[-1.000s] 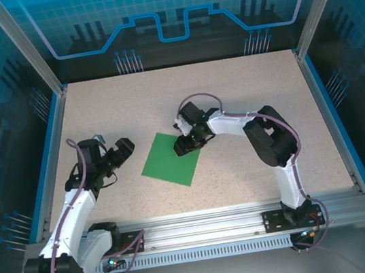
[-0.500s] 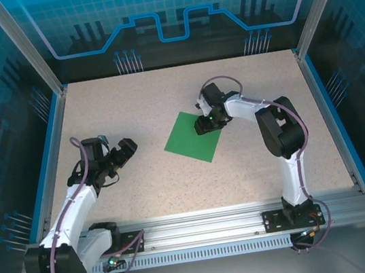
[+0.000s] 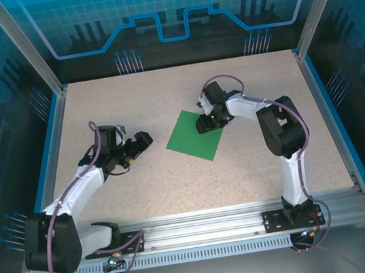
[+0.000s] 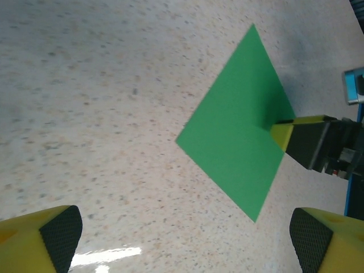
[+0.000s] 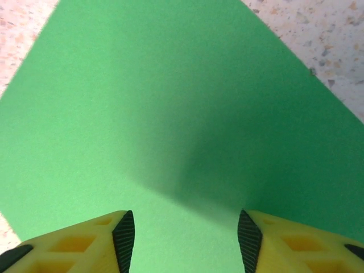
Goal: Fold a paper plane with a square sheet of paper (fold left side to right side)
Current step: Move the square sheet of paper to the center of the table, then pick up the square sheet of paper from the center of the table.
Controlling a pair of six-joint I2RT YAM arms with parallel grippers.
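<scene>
I see the square sheet of paper [image 3: 193, 137] flat on the bench [image 3: 143, 197]; right fingers [image 5: 122, 236] apart over its far-right edge; left fingers [image 4: 60, 233] spread wide, left of it

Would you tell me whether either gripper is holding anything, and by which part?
Nothing is gripped. The left gripper is open, clear of the square sheet of paper; the right gripper stands open over its far-right edge.
</scene>
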